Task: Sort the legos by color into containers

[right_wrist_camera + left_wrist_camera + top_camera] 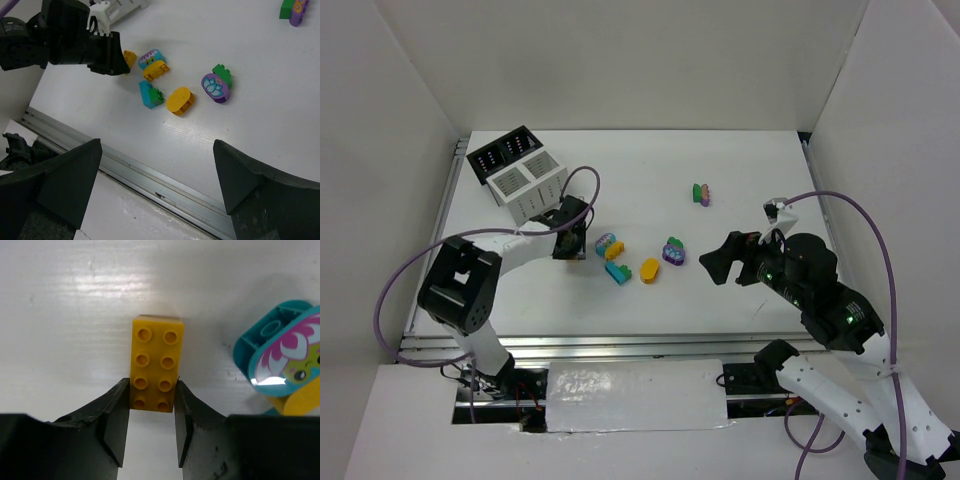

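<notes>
White walls box in a white table [750, 170], and the bins sit at its far left corner, the black pair [508, 152] behind and the white pair [528, 186] joined on in front of it. From its base at the near left, the left arm [460, 285] folds at a bulky elbow close to the table's edge. Its forearm then runs right and away, so the wrist ends just beside the white pair and points down at the surface. There the left gripper [152, 390] is clamped on the yellow brick [156, 352]. The brick lies flat, studs up, and one dark finger [116, 412] presses each long side at its near end, the far half sticking out beyond the tips. Just to its right lies a teal brick [247, 347] with a printed face, touching a yellow block [304, 401]. Nearer the middle of the table lie a teal-and-green pair [618, 272], a yellow oval [650, 270] and a purple-and-green pair [673, 251]. A green-and-purple pair [701, 194] sits apart, farther back. On the right, the right arm [840, 320] rises from its base and leans left over the table. The right gripper [717, 257] hangs above the surface to the right of the loose legos, its fingers [55, 185] spread wide apart.
</notes>
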{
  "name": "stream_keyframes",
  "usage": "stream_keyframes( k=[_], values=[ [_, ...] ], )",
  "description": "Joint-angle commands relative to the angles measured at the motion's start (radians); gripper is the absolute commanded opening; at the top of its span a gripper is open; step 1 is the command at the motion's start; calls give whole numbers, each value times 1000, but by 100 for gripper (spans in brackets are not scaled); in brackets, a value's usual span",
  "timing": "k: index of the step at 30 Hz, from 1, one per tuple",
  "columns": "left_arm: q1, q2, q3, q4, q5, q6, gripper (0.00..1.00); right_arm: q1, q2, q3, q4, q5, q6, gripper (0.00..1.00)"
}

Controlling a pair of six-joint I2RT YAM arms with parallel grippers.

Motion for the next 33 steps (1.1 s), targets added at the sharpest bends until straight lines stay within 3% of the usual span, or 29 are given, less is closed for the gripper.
stream_keyframes(
  k=[1,5,9,12,16,19,26,33],
  values=[
    [4,-154,80,-90,-28,-50,0,9,-12,2,47,-3,-11,100],
    [7,-265,238,-164,-76,-118,0,9,-12,-1,58,-5,-9,100],
    [46,-233,446,-299,-176,-215,0,9,0,10,58,-9,-9,100],
    [75,-211,529,-288,-225,-224,0,9,-1,13,63,-9,-13,100],
    [201,-92,693,-322,14,-215,0,12,-3,8,67,-12,-13,99],
    [257,23,822,-371,108,-213,0,10,-1,1,69,-9,-13,100],
    [316,218,997,-429,166,-199,0,14,-3,-7,72,-6,-14,100],
    [325,277,968,-405,150,-190,4,17,8,-5,69,-6,-14,100]
  ],
)
